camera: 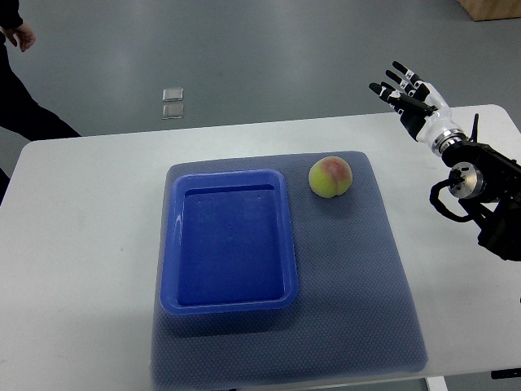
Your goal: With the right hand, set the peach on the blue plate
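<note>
- Peach (330, 177) is what we see first: yellow-green with a reddish blush on top, resting on the grey-blue mat (358, 285), near the mat's far right corner.
- We see our right hand (404, 94) raised over the far right part of the white table (81, 244), its arm reaching in from the picture's right edge.
- Its fingers (398, 80) are spread and nearly straight, pointing away and a little to the left; we find nothing held in them.
- From the hand, the peach lies to the left and nearer to us, well apart from it; no finger touches it.
- Farther left of the hand than the peach sits the blue plate (173, 244), a deep rectangular tray with rounded corners, lying on the same mat.
- We see the peach just beside the plate's far right corner, outside its rim, with a narrow strip of mat between the two.
- Nothing lies inside the plate.
- Behind the hand we make out the black wrist (476, 183), with a loop of cable on its left side.
- Far across from the hand, at the picture's upper left edge, a person's dark sleeve and hand (23, 34) show.
- On the grey floor (285, 57) beyond the table we see two small pale squares (172, 103), well to the left of the hand.
</note>
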{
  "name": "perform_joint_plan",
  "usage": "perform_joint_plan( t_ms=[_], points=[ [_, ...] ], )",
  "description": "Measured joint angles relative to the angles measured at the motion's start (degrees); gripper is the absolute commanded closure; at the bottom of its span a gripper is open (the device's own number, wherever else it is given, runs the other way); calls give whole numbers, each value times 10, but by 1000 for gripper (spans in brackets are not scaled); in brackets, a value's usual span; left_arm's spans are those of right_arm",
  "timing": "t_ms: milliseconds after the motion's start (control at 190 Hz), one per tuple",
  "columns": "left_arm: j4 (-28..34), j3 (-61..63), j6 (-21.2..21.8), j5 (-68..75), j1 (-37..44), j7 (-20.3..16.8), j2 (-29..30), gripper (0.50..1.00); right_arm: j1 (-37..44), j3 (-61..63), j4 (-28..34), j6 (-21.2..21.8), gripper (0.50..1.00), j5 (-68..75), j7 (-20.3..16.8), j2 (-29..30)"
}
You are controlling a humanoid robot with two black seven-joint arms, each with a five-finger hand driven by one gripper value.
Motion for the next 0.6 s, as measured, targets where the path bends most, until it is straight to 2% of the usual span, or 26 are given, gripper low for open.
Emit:
perform_joint_plan(
  t_ms=[252, 599],
  points=[
    [-1, 0, 0, 0, 0, 0, 0, 500, 0, -2, 1, 3, 564, -3, 0, -1],
    [1, 0, 0, 0, 0, 0, 0, 500, 5, -3, 3, 32, 564, -14, 0, -11]
  ],
)
